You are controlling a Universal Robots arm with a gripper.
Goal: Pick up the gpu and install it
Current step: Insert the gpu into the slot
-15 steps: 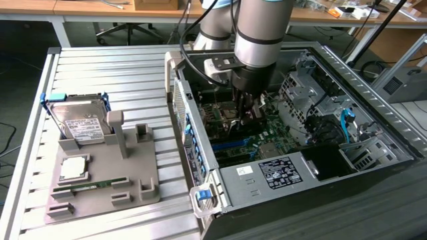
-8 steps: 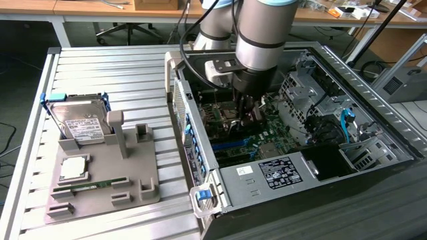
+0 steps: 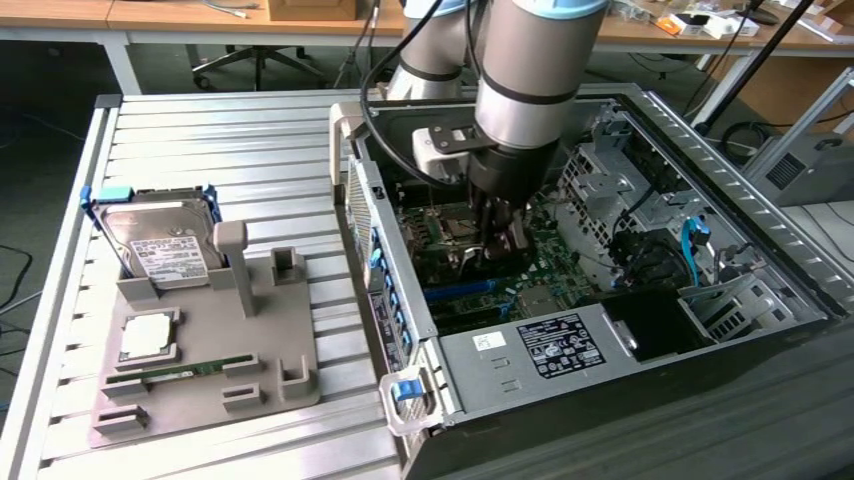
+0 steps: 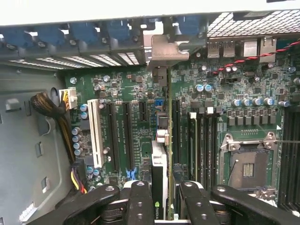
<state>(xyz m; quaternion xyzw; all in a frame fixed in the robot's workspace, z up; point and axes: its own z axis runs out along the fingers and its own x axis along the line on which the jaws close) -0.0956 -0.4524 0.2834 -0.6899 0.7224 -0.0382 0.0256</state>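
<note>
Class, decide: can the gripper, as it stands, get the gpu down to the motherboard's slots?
Probably yes: the case lies open, the gripper holds the gpu on edge above the motherboard, and nothing visible lies between.

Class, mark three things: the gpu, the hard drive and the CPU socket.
gpu (image 4: 159, 180): wrist view, on the card's edge.
hard drive (image 3: 163, 250): exterior view, on its white label.
CPU socket (image 4: 247, 169): wrist view, on its centre.

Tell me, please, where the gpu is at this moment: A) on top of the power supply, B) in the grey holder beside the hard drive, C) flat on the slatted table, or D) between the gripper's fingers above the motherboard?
D: the gripper clasps the gpu edge-on over the motherboard inside the computer case.
</note>
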